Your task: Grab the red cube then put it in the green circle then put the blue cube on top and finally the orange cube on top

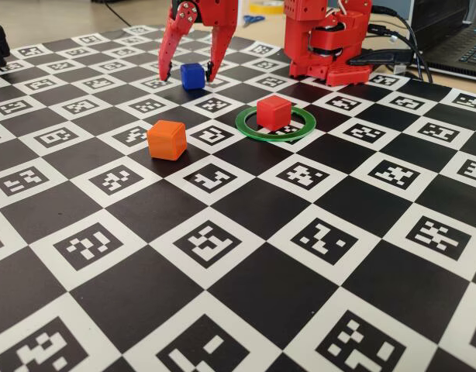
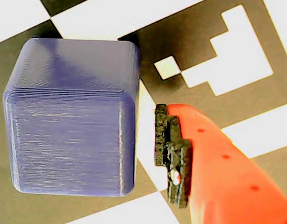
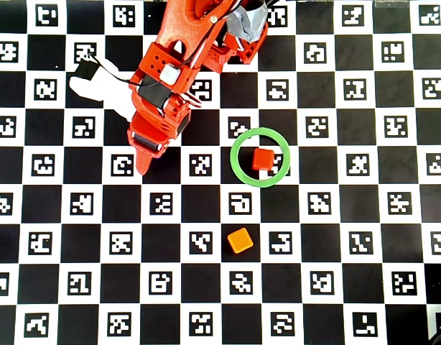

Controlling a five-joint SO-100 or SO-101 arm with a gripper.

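Checkered marker board (image 1: 246,294) nearest — fingers (image 1: 190,77) spread wide, straddling blue cube (image 1: 192,76), ungripped.

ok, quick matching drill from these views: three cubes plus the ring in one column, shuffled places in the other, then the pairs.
1. small matte red plastic cube
2. small dark-blue plastic cube
3. bright orange plastic cube
4. thin flat green plastic ring

A. between the open fingers of the red hand
B. lying flat around a cube
C. inside the ring
D. alone on the board, outside the ring

Pairs: 1-C, 2-A, 3-D, 4-B
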